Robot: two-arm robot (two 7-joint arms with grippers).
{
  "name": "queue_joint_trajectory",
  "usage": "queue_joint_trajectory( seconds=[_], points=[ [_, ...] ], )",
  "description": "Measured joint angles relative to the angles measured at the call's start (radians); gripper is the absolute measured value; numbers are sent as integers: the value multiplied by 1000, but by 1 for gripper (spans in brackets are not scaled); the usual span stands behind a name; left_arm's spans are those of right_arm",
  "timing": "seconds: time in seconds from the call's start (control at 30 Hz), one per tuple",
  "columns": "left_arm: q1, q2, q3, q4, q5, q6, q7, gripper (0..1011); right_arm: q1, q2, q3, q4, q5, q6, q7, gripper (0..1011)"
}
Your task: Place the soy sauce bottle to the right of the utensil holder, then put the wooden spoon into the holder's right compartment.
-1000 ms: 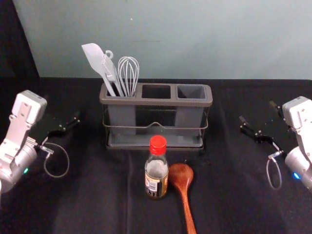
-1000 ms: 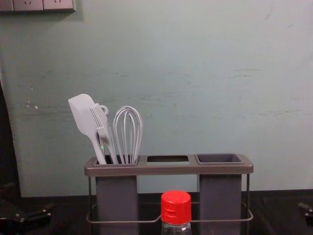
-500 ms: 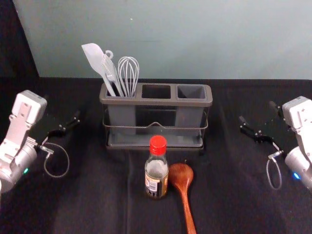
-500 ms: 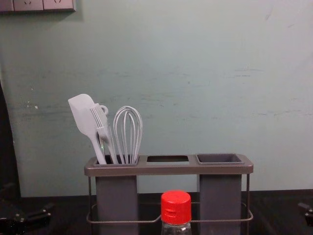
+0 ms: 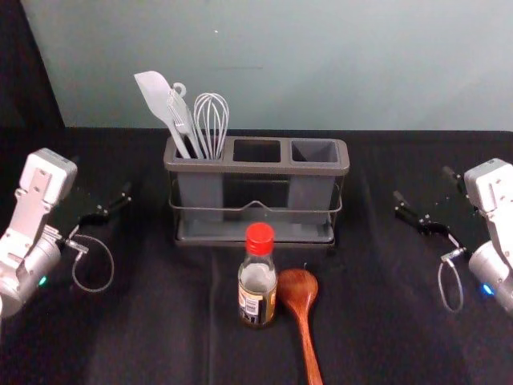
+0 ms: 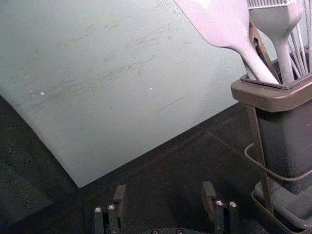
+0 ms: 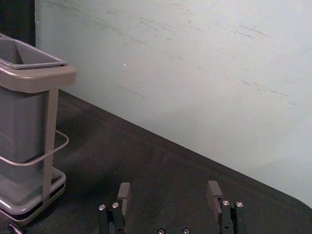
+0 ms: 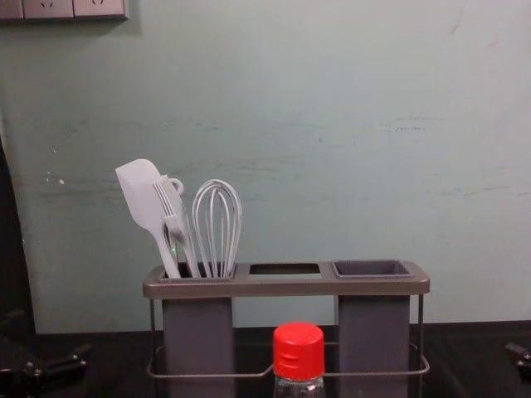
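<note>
The left gripper, at the left side of the head view, has its jaws spread, holding nothing. The utensil holder stands upper centre, its left compartment loaded. The soy sauce bottle stands upright at lower centre. Immediately right of it lies the wooden spoon, handle toward the bottom edge. The right gripper, at the right side, also has its jaws spread and vacant.

Caution: a jaw entering between bottle and spoon may push the spoon aside. A grip too high, near the cap, may tip the bottle. A tilted spoon may catch the rim of the right compartment.

Clearance: the holder's wire rail and front right corner limit a low transfer. Open desk lies between holder and right gripper; placement there should leave room for the spoon's approach.
</note>
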Motion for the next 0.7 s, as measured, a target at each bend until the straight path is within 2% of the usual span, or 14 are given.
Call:
queue_joint_trajectory(
  seconds=[0.7],
  points=[
    [0, 0, 0, 0, 0, 0, 0, 1000, -11, -8, 7, 3, -6, -4, 1, 1002]
  ],
)
